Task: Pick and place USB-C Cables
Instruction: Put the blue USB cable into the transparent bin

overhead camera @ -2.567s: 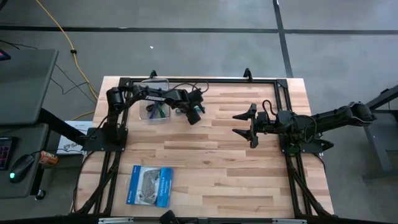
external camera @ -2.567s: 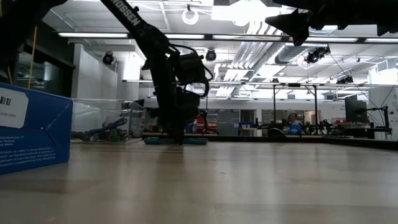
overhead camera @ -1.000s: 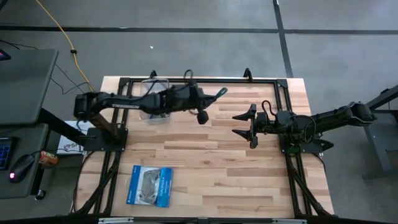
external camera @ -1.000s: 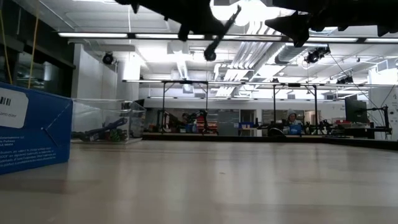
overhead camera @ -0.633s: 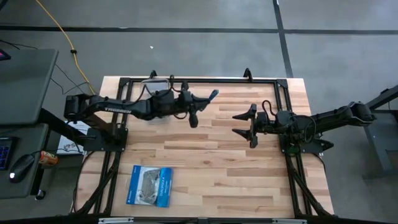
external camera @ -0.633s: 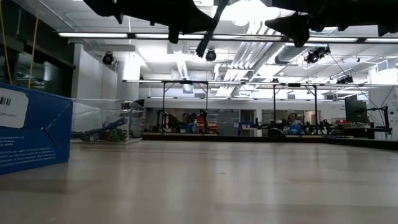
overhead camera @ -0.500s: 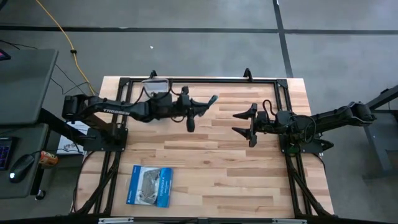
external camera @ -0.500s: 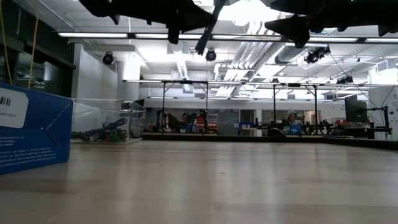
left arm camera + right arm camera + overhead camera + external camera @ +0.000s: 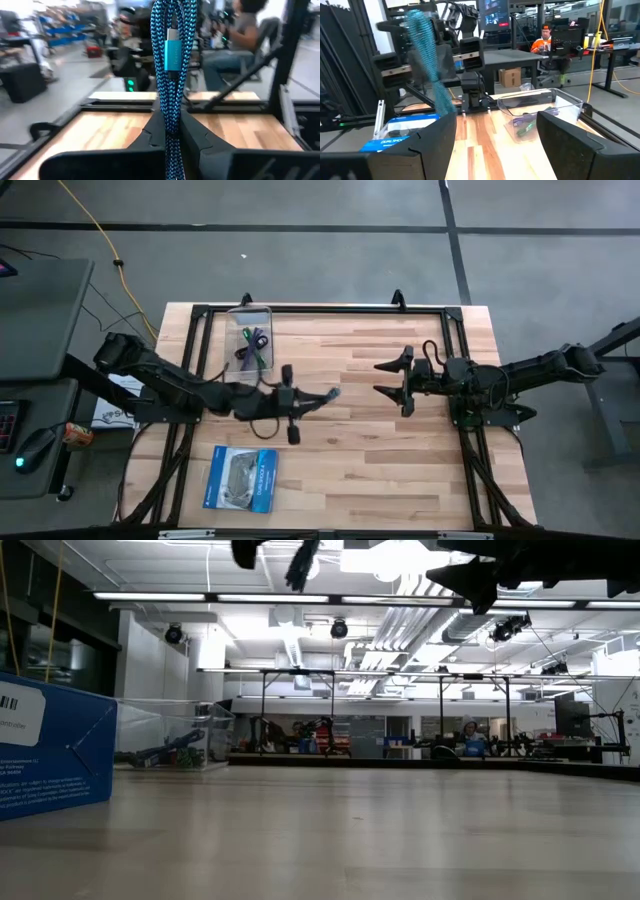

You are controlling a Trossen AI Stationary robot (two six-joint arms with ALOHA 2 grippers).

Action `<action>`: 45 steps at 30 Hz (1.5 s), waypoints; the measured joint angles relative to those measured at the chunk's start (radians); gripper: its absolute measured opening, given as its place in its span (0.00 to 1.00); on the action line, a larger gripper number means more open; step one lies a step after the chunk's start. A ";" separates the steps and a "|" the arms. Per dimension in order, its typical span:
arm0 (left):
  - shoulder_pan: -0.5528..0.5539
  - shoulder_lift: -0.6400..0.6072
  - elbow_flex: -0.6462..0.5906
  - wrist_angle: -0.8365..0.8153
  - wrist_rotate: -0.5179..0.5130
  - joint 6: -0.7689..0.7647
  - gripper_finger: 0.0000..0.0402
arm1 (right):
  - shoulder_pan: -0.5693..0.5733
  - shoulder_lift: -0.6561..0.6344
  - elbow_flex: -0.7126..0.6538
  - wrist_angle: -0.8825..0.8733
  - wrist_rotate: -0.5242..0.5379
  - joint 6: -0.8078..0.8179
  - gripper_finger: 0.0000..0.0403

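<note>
High view: my left gripper [image 9: 305, 402], clamping the teal cable [image 9: 170, 75], has lifted it from the table beside the bin [image 9: 250, 313] to near frame centre, ready for placing.

Lighting is bright and even, supplied by long ceiling strip lights [image 9: 300, 597] in the low view. One fixture [image 9: 395, 555] overhead blows out to white glare. Against that ceiling the arms read as black silhouettes. From above, the wooden table [image 9: 400, 450] is evenly lit, with only faint, soft shadows. In the left wrist view the blue cable [image 9: 170, 65] is sharp while the room behind is blurred. In the right wrist view the same cable is smeared; the person [image 9: 546, 40] behind is clearer.
</note>
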 joint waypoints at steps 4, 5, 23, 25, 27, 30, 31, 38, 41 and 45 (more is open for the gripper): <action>-0.005 -0.081 -0.116 0.137 -0.006 0.009 0.00 | 0.000 0.000 0.000 -0.002 -0.005 0.004 0.67; -0.005 -0.112 -0.149 0.161 0.013 0.007 0.00 | 0.000 0.000 0.000 -0.002 -0.005 0.004 0.67; -0.006 -0.345 -0.337 0.186 0.107 -0.002 0.00 | 0.000 0.036 0.000 0.034 -0.024 0.000 0.67; -0.006 -0.345 -0.337 0.184 0.091 -0.001 0.00 | 0.000 0.049 0.000 0.043 -0.024 0.000 0.67; -0.006 -0.345 -0.337 0.186 0.090 -0.001 0.00 | 0.000 0.056 0.000 0.050 -0.024 -0.002 0.67; -0.006 -0.345 -0.337 0.186 0.090 -0.001 0.00 | 0.000 0.059 0.000 0.059 -0.024 -0.010 0.67; -0.006 -0.345 -0.337 0.185 0.090 -0.001 0.00 | 0.000 0.059 0.000 0.060 -0.024 -0.011 0.67; -0.006 -0.345 -0.337 0.185 0.089 -0.001 0.00 | 0.000 0.058 0.000 0.061 -0.024 -0.011 0.67; -0.007 -0.345 -0.337 0.180 0.008 -0.001 0.00 | 0.000 0.058 0.000 0.061 -0.023 -0.011 0.67; -0.006 -0.345 -0.337 0.101 -0.221 -0.021 0.00 | 0.000 0.058 0.000 0.060 -0.023 -0.011 0.67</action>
